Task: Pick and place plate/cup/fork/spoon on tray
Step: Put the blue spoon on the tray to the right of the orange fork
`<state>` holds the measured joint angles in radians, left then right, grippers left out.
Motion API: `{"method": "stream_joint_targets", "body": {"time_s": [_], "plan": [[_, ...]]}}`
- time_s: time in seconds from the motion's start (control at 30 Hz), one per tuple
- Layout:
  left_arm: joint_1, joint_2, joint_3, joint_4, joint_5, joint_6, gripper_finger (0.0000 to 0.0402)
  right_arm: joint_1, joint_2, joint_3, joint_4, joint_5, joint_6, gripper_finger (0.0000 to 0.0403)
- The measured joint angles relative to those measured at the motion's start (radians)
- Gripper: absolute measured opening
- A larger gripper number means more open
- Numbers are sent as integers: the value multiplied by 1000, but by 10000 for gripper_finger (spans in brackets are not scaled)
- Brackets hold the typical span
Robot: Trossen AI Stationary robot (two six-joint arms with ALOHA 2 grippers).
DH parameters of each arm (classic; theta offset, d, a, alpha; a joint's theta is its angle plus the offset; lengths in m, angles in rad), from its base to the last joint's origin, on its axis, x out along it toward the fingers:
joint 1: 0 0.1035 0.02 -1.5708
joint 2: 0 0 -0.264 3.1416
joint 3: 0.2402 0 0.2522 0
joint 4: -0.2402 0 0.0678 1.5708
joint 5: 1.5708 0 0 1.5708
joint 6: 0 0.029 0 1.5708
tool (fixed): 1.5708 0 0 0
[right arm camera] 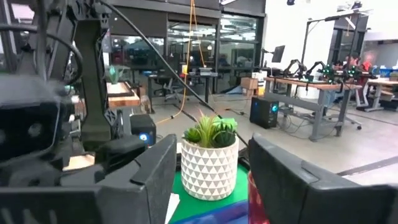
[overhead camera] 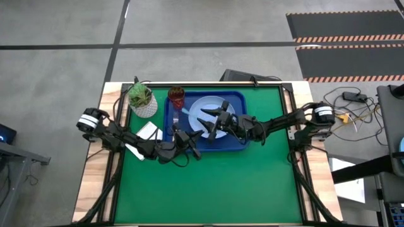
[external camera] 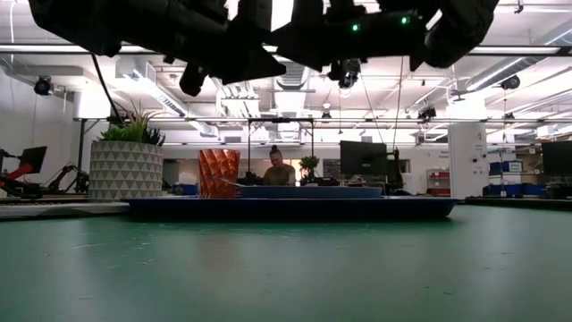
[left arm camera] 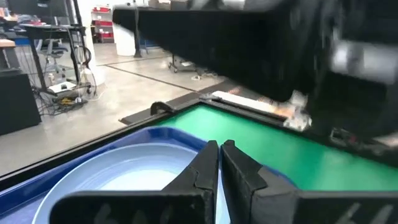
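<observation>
The right gripper (overhead camera: pixel 211 123) hangs over the plate (overhead camera: pixel 203 108), its two fingers spread wide with nothing between them. In its wrist view the fingers (right arm camera: pixel 155 171) stand well apart, and past them sits a white pot with a green plant (right arm camera: pixel 210 160); a sliver of the red cup (right arm camera: pixel 256 202) shows just beside one finger.

The left gripper (overhead camera: pixel 184 137) is above the near left part of the tray (overhead camera: pixel 235 144), close to the plate's edge. Its fingers (left arm camera: pixel 205 171) are pressed together and hold nothing. Just ahead of them lies the light-blue plate (left arm camera: pixel 134 177), resting inside the blue tray (left arm camera: pixel 180 132), with the green mat (left arm camera: pixel 292 155) beyond.

Seen from above, the cup (overhead camera: pixel 177 97) stands in the tray's far left corner, farther out than both grippers. The fork (overhead camera: pixel 175 121) lies in the tray along its left side, between the cup and the left gripper. The plate fills the middle of the tray, under the right gripper. The potted plant (overhead camera: pixel 142 99) stands on the mat just left of the tray. The spoon's pale handle shows at the plate's edge, pointing toward the cup.

From table height, the tray (external camera: pixel 290 207) lies flat on the mat, both arms dark above it.
</observation>
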<state>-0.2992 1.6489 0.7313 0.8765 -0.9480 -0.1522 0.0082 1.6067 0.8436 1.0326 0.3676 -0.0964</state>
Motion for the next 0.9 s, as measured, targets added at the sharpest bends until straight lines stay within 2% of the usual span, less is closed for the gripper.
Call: {"method": "stream_joint_targets", "body": {"time_s": [0.23,0.43,0.6,0.7,0.8,0.9], "plan": [[-10,0,-1,-61,0,-26,0,0,-155,0,-282,0,-20,196],[-30,1,-2,-94,2,-25,0,0,-318,0,-691,0,-1,196],[-31,1,-2,-132,2,-28,0,0,-397,-2,-1002,0,87,196],[-30,1,-2,-134,2,-28,0,0,-400,-17,-1083,0,137,196],[-34,-3,1,-134,6,-28,0,-2,-377,-35,-1080,0,165,196],[-44,-20,1,-133,51,-28,0,-17,-337,-35,-1072,-2,219,194]]}}
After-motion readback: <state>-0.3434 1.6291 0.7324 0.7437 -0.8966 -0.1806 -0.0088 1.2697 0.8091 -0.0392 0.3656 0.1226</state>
